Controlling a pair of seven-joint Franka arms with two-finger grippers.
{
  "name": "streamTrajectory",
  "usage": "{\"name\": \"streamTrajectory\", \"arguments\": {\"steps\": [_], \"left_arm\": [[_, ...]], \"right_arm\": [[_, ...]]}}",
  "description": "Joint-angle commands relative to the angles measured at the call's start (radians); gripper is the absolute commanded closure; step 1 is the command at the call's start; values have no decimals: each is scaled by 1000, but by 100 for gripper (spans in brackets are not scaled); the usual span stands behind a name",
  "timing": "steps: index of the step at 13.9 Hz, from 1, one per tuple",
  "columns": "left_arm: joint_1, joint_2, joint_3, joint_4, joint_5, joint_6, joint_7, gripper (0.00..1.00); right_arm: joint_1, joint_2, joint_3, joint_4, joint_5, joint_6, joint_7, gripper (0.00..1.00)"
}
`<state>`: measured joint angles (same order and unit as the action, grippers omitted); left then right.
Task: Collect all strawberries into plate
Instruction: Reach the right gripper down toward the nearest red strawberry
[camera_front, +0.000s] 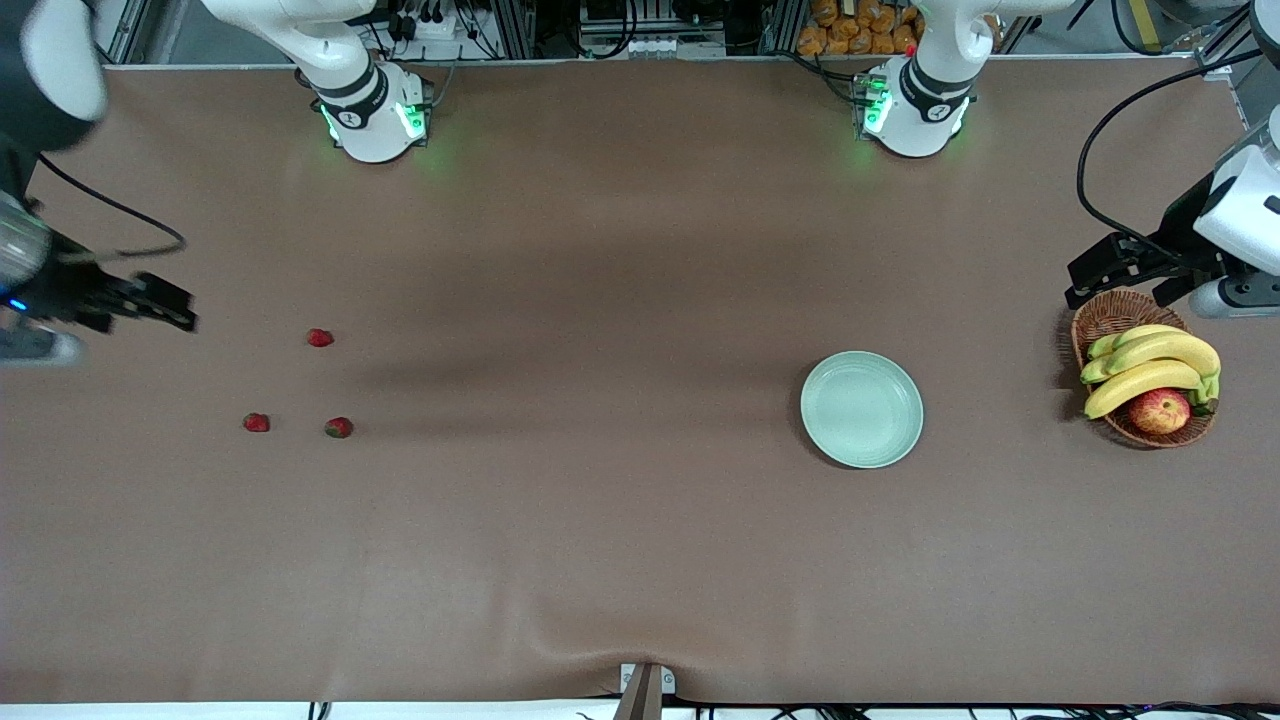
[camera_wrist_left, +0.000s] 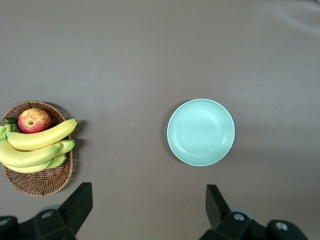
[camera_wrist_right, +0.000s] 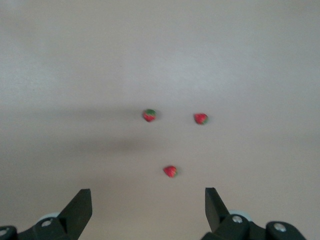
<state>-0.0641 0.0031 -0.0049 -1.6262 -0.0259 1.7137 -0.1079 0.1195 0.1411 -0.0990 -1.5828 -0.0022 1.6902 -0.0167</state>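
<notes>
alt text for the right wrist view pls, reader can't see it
Three small red strawberries lie apart from each other on a bare brown table, none of them touched. The right gripper hangs above them with its black jaws open and nothing between them.

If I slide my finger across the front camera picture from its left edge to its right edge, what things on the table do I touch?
Right gripper → strawberries → plate → basket of bananas and an apple, left gripper above it.
</notes>
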Motion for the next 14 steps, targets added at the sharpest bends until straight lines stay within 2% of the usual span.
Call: {"name": "streamTrajectory", "arguments": {"steps": [1,3,14], "left_arm": [[1,9,2,25,-14,-25,5,0],[1,9,2,23,-16,-29,5,0],[1,9,2,26,-14,-45,5,0]], "right_arm": [[12,37,-8,27,5,12,6,0],[14,49,-8,26,11,55,1,0],[-43,316,-8,12,14,180,-15,0]]}}
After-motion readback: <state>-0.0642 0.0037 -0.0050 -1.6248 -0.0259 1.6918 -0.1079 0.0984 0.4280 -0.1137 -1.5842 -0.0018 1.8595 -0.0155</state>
